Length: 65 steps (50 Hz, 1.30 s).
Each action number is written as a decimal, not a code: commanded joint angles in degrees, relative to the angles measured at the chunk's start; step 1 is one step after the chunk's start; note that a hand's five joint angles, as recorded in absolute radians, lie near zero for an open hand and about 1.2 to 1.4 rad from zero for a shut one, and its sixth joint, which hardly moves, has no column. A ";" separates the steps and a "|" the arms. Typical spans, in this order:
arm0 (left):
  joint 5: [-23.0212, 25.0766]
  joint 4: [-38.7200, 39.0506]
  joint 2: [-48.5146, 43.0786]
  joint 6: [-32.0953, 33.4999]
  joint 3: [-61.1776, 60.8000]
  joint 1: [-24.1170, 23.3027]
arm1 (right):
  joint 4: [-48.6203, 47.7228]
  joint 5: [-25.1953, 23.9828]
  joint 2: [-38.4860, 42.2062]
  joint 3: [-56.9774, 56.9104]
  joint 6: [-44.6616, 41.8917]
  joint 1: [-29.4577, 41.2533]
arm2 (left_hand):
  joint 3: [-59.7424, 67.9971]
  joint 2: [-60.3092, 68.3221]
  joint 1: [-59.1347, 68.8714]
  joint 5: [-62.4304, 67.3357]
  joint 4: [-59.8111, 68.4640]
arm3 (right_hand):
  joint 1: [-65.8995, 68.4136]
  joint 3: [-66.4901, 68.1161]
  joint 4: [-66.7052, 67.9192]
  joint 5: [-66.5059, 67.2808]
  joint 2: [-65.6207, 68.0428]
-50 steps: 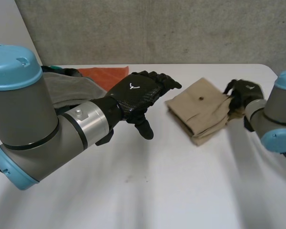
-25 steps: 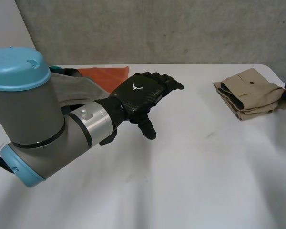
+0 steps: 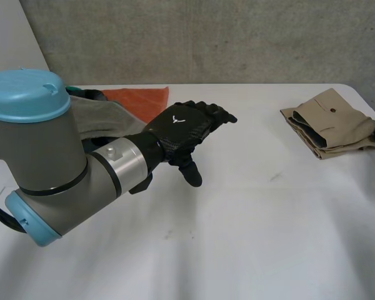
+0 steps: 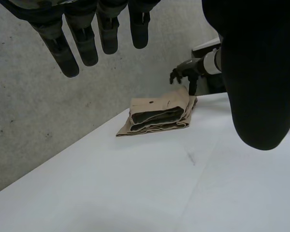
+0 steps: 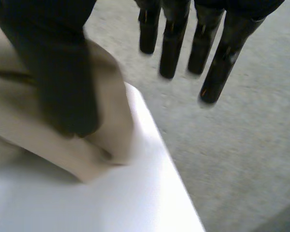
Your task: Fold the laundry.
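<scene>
Shorts (image 3: pixel 328 122) are lying folded, far right; grey pile (image 3: pixel 99 115) is waiting unfolded, far left; left hand (image 3: pixel 178 128) and right hand (image 4: pixel 186 73) are hanging open.

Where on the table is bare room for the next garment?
Bare: the table between the left hand and the folded tan garment, and its near side. Crowded: the far left corner, with the grey garment and orange cloth.

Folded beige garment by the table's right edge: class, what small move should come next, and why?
Probably reach the open left hand to the grey cloth pile beside its arm: the folded beige garment looks finished, and the open right hand is beside it.
</scene>
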 commanded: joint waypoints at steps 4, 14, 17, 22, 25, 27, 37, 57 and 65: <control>0.08 -0.02 0.01 -0.09 -0.71 0.08 | -1.25 -11.86 -7.41 8.74 0.05 -0.96 | -0.41 0.53 1.31 0.00 1.18 | -5.88 -10.04 -24.94 -25.58 -22.66; 0.08 0.06 -0.60 -0.09 -1.24 0.08 | -0.81 -12.48 -2.75 2.42 0.05 -1.40 | -0.41 0.53 1.31 0.00 1.18 | 4.62 0.46 -14.44 -15.08 -12.16; 0.17 0.06 -0.87 0.00 -1.59 0.17 | -0.55 -12.31 -0.64 -0.48 -0.03 -1.31 | -0.41 0.53 1.31 0.00 1.18 | 7.66 3.50 -11.40 -12.04 -9.13; 0.17 0.06 -0.87 0.00 -2.11 0.26 | -0.55 -11.25 1.56 -2.86 -0.30 -1.22 | -0.41 0.53 1.31 0.00 1.18 | 11.18 7.03 -7.87 -8.51 -5.60; 0.17 0.06 -0.87 0.00 -2.38 0.35 | -0.64 -10.72 1.91 -3.91 -0.82 -1.13 | -0.41 0.53 1.31 0.00 1.18 | 22.08 17.92 3.02 2.38 5.30; 0.17 0.06 -0.87 0.00 -2.38 0.43 | -0.64 -10.46 2.00 -4.09 -1.88 -1.13 | -0.41 0.53 1.31 0.00 1.18 | 44.25 40.09 25.19 24.55 27.46; 0.17 0.06 -0.87 0.00 -2.47 1.05 | -0.81 -5.81 2.79 -5.93 -6.10 -1.22 | -0.41 0.53 1.31 0.00 1.18 | 64.12 59.96 45.06 44.42 47.34; 0.08 -0.02 -0.60 0.09 -3.08 0.96 | -0.37 1.23 -2.12 2.40 -4.87 -7.46 | -0.24 0.70 1.47 0.17 1.35 | 64.12 59.96 45.06 44.42 47.34; 0.17 0.06 -0.25 0.00 -3.78 0.70 | 1.82 -1.83 -10.37 14.51 -4.34 -7.46 | -0.24 0.70 1.47 0.17 1.35 | 64.12 59.96 45.06 44.42 47.34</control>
